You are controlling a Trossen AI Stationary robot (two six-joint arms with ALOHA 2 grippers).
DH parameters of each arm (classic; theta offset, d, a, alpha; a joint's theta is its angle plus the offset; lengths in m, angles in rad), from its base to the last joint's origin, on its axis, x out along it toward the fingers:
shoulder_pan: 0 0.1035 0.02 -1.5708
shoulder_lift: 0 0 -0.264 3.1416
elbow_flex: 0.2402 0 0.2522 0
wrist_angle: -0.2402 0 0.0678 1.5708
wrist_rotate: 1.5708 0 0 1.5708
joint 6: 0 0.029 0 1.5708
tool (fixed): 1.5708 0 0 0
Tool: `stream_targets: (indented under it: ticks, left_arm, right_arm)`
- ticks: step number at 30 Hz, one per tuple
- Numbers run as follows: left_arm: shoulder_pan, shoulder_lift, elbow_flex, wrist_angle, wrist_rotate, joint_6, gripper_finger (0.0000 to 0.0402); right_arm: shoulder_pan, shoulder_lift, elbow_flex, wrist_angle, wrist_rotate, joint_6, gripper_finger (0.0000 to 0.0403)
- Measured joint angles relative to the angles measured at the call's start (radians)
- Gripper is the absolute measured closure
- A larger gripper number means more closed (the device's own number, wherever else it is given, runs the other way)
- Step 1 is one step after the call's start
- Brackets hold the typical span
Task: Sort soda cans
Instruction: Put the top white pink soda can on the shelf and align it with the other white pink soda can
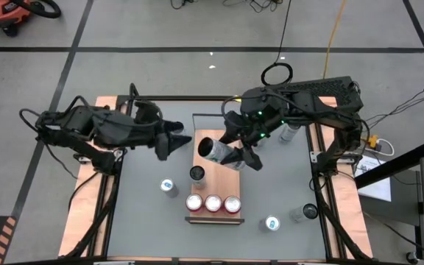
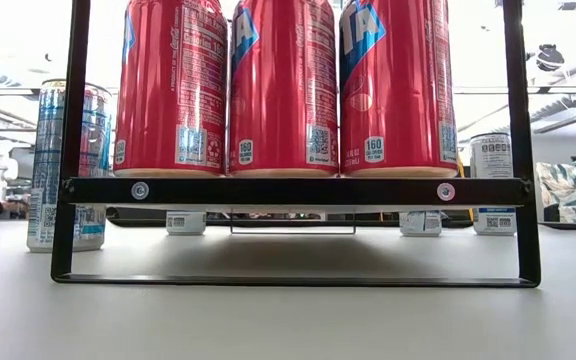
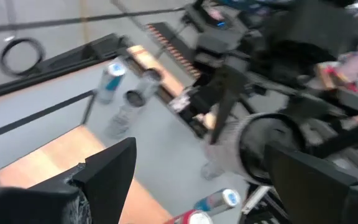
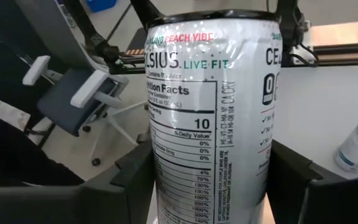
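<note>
Silver-grey can (image 4: 213, 118) gripped in right jaws | label legible only at wrist | left jaws spread, empty

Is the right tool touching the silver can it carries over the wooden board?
Touching. In the right wrist view the silver can sits clamped between the right tool's two dark fingers, both pressed against its sides.

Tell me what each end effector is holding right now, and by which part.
The right end effector grips a silver-grey can by its side wall, tilted over the wooden rack. The left end effector is open, holding nothing.
</note>
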Motion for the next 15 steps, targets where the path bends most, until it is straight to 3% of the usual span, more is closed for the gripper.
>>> stream_targets:
  ticks: [9,15]
  left_arm:
    - [-0.1,0.015,0.0,0.064,-0.122,0.045,0.0047]
    - [-0.111,0.052,0.0,0.092,-0.156,0.079,0.0047]
  right_arm:
    - [-0.011,-0.026,-0.04,0.051,-0.044,-0.018,0.0197]
    - [-0.023,-0.102,-0.189,0.165,-0.078,-0.015,0.0197]
